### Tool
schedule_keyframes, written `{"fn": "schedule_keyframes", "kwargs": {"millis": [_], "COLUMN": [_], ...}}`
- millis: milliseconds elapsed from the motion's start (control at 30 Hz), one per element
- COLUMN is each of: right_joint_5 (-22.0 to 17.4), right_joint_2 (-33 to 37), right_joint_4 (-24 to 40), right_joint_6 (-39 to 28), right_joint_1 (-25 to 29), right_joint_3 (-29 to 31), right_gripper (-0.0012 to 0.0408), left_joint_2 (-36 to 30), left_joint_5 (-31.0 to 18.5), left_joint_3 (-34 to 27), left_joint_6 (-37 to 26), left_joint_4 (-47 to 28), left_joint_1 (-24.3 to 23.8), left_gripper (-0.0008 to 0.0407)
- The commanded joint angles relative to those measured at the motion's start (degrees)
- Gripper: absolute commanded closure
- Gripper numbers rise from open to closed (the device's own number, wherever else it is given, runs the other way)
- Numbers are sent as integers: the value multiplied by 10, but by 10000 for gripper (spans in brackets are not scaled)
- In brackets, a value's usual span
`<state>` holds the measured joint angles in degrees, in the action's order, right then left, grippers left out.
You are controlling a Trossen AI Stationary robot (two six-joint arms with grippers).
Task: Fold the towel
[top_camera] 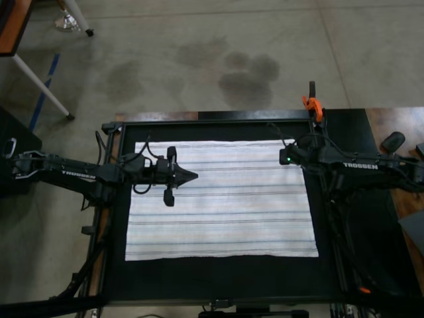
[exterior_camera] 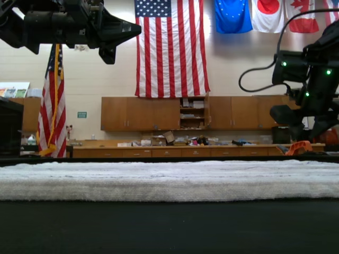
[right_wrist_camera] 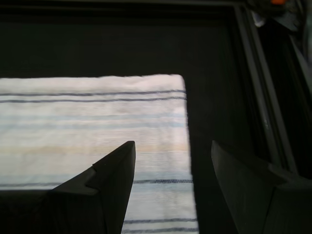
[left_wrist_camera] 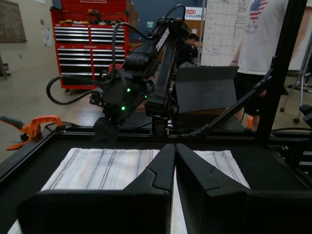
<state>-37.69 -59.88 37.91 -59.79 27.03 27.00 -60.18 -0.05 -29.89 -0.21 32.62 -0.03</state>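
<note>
Hovering with fingers closed and empty, our left gripper [top_camera: 192,176] hangs above the towel [top_camera: 225,212]; our right gripper [right_wrist_camera: 170,170], spread wide and empty, straddles its far corner, likely lining up a grasp. It lies flat, unfolded, on the black table [top_camera: 218,278].

An orange clamp [top_camera: 313,104] is fixed to the far edge of the black work surface [top_camera: 212,271], and stained concrete floor [top_camera: 218,59] extends beyond it. The left wrist view shows a red tool cabinet [left_wrist_camera: 90,41] against the far wall and a person in a white shirt [left_wrist_camera: 263,36] standing behind the frame. In the exterior view, a large striped flag [exterior_camera: 170,47] hangs on the wall above wooden cabinets [exterior_camera: 175,114], with a second flag on a pole [exterior_camera: 53,106] at the exterior view's left.
</note>
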Motion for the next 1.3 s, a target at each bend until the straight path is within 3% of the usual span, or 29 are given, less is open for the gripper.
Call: {"fn": "schedule_keyframes", "kwargs": {"millis": [0,100,267,700,967,1267], "right_joint_5": [2,10,66,79,92,93], "right_joint_2": [0,0,-1,-1,-7,-61], "right_joint_4": [-12,-43,-109,-130,-167,-215], "right_joint_6": [2,3,35,40,53,66], "right_joint_1": [10,23,52,113,119,120], "right_joint_3": [-8,-22,-48,-72,-82,-87], "right_gripper": [185,185,185,184,185,185], "left_joint_2": [0,0,0,0,0,0], "left_joint_5": [0,0,0,0,0,0], "left_joint_3": [0,0,0,0,0,0], "left_joint_6": [0,0,0,0,0,0], "left_joint_4": [0,0,1,1,1,5], "left_joint_1": [0,0,0,0,0,0], "left_gripper": [399,399,399,399,399,399]}}
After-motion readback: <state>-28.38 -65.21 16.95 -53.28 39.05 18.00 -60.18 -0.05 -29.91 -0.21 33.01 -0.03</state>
